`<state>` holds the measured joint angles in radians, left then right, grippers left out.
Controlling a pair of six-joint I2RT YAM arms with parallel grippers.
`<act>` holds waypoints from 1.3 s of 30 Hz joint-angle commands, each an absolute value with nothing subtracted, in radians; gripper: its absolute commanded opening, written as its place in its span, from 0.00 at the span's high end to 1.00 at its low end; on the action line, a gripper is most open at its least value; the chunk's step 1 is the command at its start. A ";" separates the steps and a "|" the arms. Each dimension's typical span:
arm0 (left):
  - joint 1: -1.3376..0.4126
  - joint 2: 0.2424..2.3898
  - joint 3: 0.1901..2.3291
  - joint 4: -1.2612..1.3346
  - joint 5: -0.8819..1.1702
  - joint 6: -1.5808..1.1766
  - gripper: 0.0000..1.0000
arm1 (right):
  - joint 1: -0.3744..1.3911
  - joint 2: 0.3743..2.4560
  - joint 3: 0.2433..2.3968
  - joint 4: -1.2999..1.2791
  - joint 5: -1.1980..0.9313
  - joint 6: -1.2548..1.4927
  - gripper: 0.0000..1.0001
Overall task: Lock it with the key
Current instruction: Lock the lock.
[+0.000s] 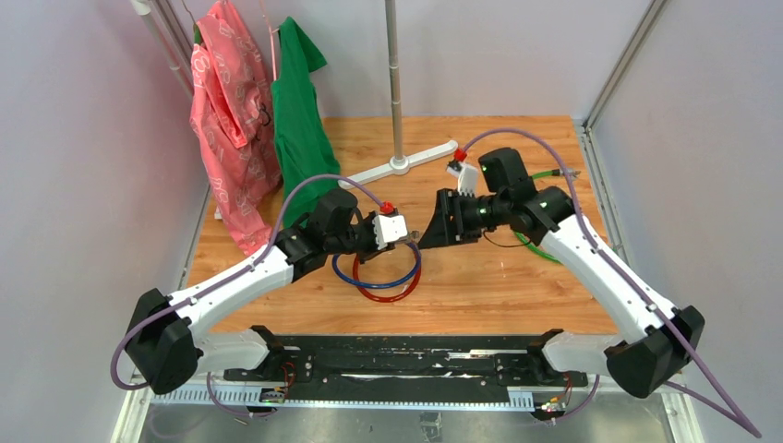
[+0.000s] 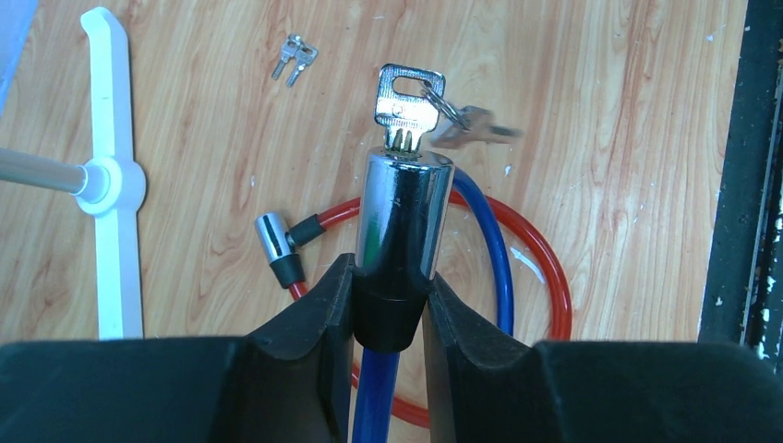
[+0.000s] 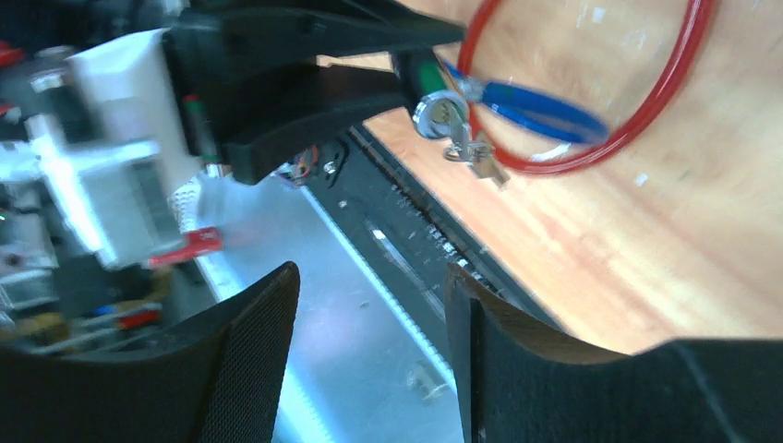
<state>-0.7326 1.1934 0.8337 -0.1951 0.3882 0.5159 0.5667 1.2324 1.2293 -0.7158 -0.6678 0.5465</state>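
Note:
My left gripper [image 2: 391,269] is shut on the black collar of a chrome lock cylinder [image 2: 403,208] at the end of the blue cable [image 2: 485,240]. The key [image 2: 407,107] stands in the cylinder's top end, and a second key [image 2: 473,125] dangles from its ring. My right gripper [image 3: 369,277] is open with nothing between its fingers, just short of the lock [image 3: 434,113] and its hanging key [image 3: 478,155]. From the top view, the left gripper [image 1: 412,242] and right gripper [image 1: 425,231] meet tip to tip above the cable loops.
A red cable [image 2: 545,268] lies looped on the wooden table, its metal end plug [image 2: 272,238] to the left. A spare pair of keys [image 2: 295,57] lies farther off. The white stand base [image 2: 111,175], a green cable [image 1: 545,249] and hanging clothes [image 1: 231,111] are nearby.

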 commanded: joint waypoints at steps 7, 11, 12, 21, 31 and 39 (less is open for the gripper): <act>-0.729 1.198 0.815 -0.263 0.380 0.531 1.00 | 0.643 0.884 0.828 -0.127 -0.624 -0.969 0.62; -0.729 1.198 0.820 -0.272 0.385 0.538 1.00 | 0.666 0.911 0.812 -0.236 -0.626 -1.480 0.63; -0.729 1.199 0.821 -0.272 0.387 0.536 1.00 | 0.699 0.926 0.835 -0.333 -0.579 -1.573 0.58; -0.729 1.209 0.824 -0.259 0.403 0.521 1.00 | 0.843 0.908 0.735 -0.261 -0.309 -2.018 0.58; -0.729 1.201 0.817 -0.258 0.407 0.524 1.00 | 0.857 0.954 0.766 -0.273 -0.248 -2.114 0.59; -0.729 1.204 0.816 -0.252 0.418 0.522 1.00 | 0.864 0.991 0.792 -0.257 -0.236 -2.146 0.65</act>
<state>-0.7296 1.1938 0.8337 -0.1913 0.4084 0.5232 0.8467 0.9848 0.7616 -0.2584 -0.2596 -2.0674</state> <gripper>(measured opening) 0.293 0.357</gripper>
